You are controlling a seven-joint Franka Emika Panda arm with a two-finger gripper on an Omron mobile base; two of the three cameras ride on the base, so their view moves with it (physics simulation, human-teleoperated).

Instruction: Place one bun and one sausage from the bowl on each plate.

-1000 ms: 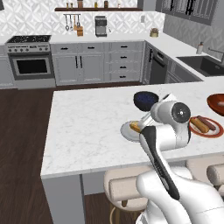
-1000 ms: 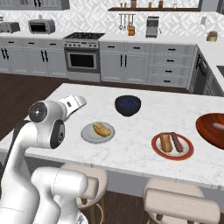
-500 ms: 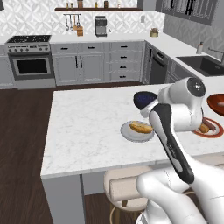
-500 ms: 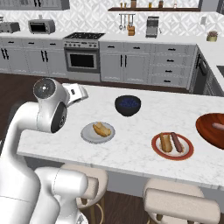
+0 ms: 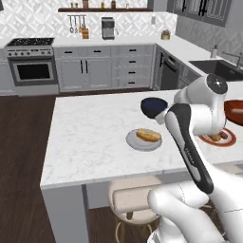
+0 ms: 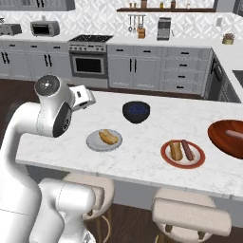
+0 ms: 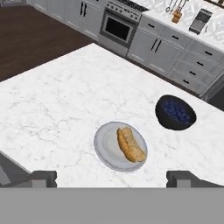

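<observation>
Bun (image 7: 131,144) lies diagonally across grey plate (image 7: 105,151), long side facing blue bowl (image 7: 175,113); tool (image 7: 111,178) wide, empty.

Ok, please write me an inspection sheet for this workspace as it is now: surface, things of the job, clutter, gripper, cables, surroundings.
Surface: white marble island counter, no spills seen.
Job's things: grey plate holds one bun, no sausage yet. Red-rimmed plate holds a bun and a sausage side by side. Reddish-brown bowl at the counter's right end holds one sausage.
Clutter: dark blue bowl behind the plates.
Gripper: gripper open, empty, above the grey plate.
Cables: nothing seen.
Surroundings: stove, grey cabinets, stools beneath the counter edge.
</observation>
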